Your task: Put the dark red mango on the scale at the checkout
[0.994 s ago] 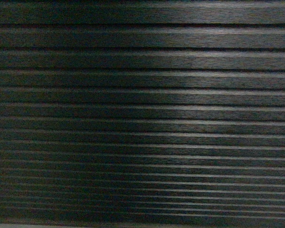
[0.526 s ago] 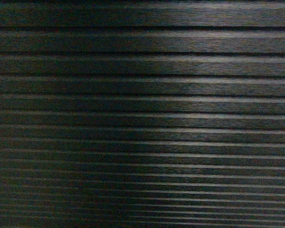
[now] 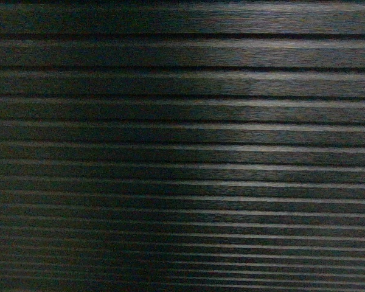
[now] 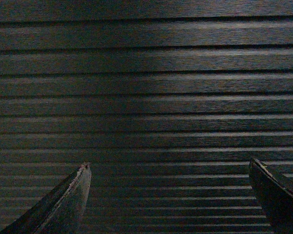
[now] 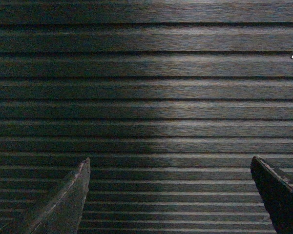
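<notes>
Dark slatted front of the checkout: fine brushed, wood-like grain, matt with a faint sheen toward 3 o'clock. Fingers of the left gripper and right gripper: dull dark material, scuffed and pale along the edges.

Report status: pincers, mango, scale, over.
Left pincer open, empty. Right pincer open, empty. Mango and scale not in view. All views filled by checkout's slatted front.

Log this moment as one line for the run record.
view: checkout slatted front fills all cameras | left gripper: open, empty | right gripper: open, empty | mango, scale: not in view
</notes>
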Tool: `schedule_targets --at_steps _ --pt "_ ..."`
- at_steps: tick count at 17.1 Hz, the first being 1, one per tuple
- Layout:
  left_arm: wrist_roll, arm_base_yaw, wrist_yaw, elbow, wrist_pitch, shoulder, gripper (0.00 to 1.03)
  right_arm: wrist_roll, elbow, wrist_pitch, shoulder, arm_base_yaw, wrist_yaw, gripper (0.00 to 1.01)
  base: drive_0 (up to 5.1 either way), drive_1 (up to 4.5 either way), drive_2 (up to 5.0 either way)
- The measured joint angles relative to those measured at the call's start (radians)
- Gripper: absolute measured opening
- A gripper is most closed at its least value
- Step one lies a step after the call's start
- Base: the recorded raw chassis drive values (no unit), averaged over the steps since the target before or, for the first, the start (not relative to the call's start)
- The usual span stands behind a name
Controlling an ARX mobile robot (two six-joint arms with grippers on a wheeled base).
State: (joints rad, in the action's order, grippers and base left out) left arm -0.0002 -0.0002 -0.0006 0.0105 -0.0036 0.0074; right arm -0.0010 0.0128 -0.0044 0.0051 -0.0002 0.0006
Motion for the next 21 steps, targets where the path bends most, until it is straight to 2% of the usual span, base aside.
schedule_targets --at_steps 21 --pt "0.000 0.000 -0.001 0.000 0.000 0.000 0.98 0.000 0.000 0.000 0.000 0.000 -0.001 0.98 0.0 0.00 0.0"
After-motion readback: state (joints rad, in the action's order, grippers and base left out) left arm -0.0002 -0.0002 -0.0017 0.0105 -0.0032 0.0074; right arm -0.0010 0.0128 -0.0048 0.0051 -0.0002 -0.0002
